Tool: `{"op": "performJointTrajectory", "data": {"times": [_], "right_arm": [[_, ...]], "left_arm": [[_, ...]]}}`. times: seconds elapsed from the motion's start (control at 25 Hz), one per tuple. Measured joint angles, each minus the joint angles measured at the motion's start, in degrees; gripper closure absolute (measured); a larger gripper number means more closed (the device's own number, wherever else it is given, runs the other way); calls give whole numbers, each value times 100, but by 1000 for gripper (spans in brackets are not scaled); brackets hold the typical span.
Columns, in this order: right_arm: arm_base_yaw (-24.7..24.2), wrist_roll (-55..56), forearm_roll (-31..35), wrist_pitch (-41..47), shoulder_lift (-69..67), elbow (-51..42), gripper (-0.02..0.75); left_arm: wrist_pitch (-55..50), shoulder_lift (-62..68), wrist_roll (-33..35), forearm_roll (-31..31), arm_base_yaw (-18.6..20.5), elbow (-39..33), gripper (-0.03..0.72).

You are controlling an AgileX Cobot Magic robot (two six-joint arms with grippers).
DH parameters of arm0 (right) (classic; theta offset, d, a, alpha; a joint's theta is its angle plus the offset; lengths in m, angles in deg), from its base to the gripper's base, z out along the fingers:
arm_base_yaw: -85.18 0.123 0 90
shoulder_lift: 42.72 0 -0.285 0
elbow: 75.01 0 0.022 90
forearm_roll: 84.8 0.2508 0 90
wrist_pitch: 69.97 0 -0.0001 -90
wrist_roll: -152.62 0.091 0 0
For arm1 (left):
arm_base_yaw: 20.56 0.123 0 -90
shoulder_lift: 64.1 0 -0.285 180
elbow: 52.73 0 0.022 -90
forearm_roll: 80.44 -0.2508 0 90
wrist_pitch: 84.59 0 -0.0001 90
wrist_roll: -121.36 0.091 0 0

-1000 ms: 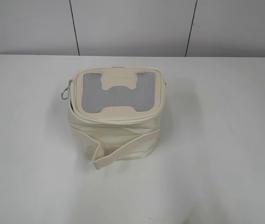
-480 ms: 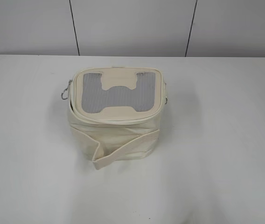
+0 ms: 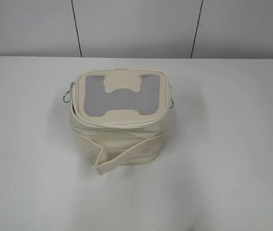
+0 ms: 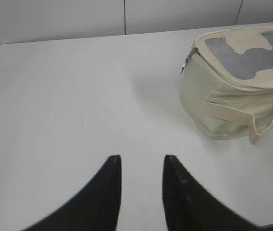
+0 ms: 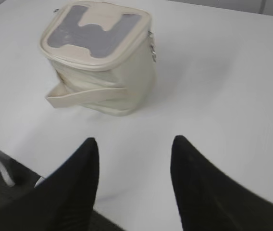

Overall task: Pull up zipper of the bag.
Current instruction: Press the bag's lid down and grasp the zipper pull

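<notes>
While both arms hang back, the bag (image 3: 119, 120) waits mid-table, untouched.
From the exterior view it stands upright on the table (image 3: 232, 144), a metal ring (image 3: 67, 96) at its left corner (likely the puller, though too small to confirm). Left wrist view: the left gripper (image 4: 141, 166) is narrowly parted, empty, well short of the bag. Right wrist view: the right gripper (image 5: 134, 149) gapes wide, empty; it should grip the lid's back-left edge before the left closes.

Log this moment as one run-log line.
phase: pre-approach | bag: upright on table, untouched | left gripper: open, empty, clear of bag | right gripper: open, empty, clear of bag
</notes>
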Motion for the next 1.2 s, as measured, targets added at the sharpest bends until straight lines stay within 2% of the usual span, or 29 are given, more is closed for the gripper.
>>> {"op": "performJointTrajectory", "data": {"times": [0.12, 0.24, 0.32, 0.44, 0.56, 0.72, 0.76, 0.8, 1.0, 1.2], "right_arm": [[0, -2079, 1377, -427, -1656, 315, 346], [39, -3846, 2591, -450, -3657, 1047, 346], [221, -4513, 2956, -435, -4819, 1845, 346], [617, -4859, 2849, -175, -6576, 3308, 346], [890, -4895, 2744, 475, -8139, 4929, 346], [1148, -4445, 2404, 1229, -9791, 7073, 346], [1287, -4085, 2101, 1523, -10434, 8036, 346], [1287, -4085, 2101, 1523, -10434, 8036, 346], [1633, -3418, 1820, 2199, -11520, 9524, 346], [1750, -3044, 1769, 2218, -12037, 9965, 346]], "left_arm": [[0, 0, 0, 0, 0, 0, 460], [0, 0, 0, 0, 0, 0, 460], [0, 0, 0, 0, 0, 0, 460], [0, 0, 0, 4, 0, 0, 460], [0, 80, 0, 4, 0, 0, 460], [2, 309, 0, 4, 0, 0, 460], [7, 460, 0, 4, 0, 0, 457], [7, 460, 0, 4, 0, 0, 457], [7, 640, 0, 4, 0, 0, 448], [7, 645, 0, 4, 0, 0, 448]]}}
